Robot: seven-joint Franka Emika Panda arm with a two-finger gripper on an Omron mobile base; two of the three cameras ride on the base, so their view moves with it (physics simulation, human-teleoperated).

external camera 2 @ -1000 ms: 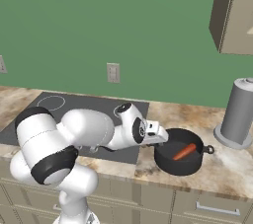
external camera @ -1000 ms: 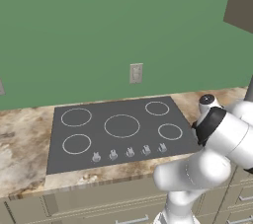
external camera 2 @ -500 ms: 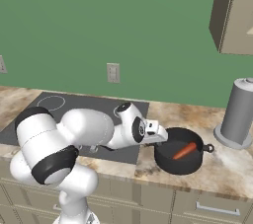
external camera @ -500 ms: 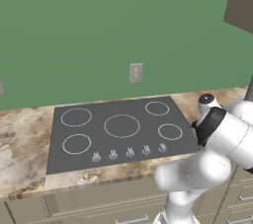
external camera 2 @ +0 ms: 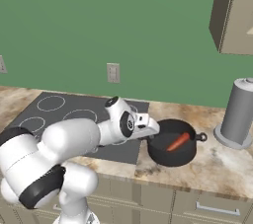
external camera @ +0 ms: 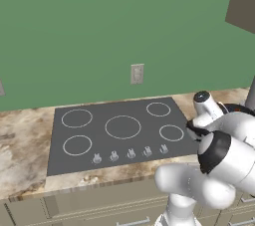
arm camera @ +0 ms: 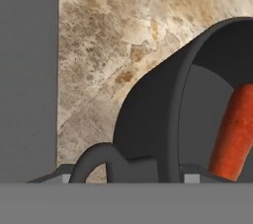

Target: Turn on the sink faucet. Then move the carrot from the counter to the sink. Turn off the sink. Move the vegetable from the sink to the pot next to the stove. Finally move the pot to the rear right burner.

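My gripper (external camera 2: 154, 130) sits low over the counter (external camera 2: 217, 164), right at the near side of the pot (external camera 2: 170, 150), between the stove (external camera 2: 74, 114) and the pot's wall. In the hand view my two dark finger tips sit one on either side of the pot's looped side handle (arm camera: 99, 161): one tip (arm camera: 59, 174) shows just outside the loop, the other (arm camera: 193, 174) inside the rim at the foot of the carrot. My jaws look partly closed around that handle and rim, and I am gripping the pot by it, though the contact itself is cut off at the bottom of the view.

The pot is a dark, round, low-walled vessel, held upright a little above the marbled counter just beyond my fingers. A second small handle (external camera 2: 201, 137) sticks out on the side away from me. Inside it lies the carrot (external camera 2: 178, 141), orange-red and slim, leaning at a slant against the inner wall with its lower end on the pot's floor; in the hand view it rises just past my inner finger tip (arm camera: 232, 134).

The stove's flat dark surface lies behind my hand, touching nothing I hold; its edge runs along one side of the hand view (arm camera: 27, 70). Farther past the pot, well apart from me, a tall grey cylinder (external camera 2: 239, 114) stands on a round base on the counter.

In the left base view my hand (external camera: 199, 123) sits past the stove's right edge.
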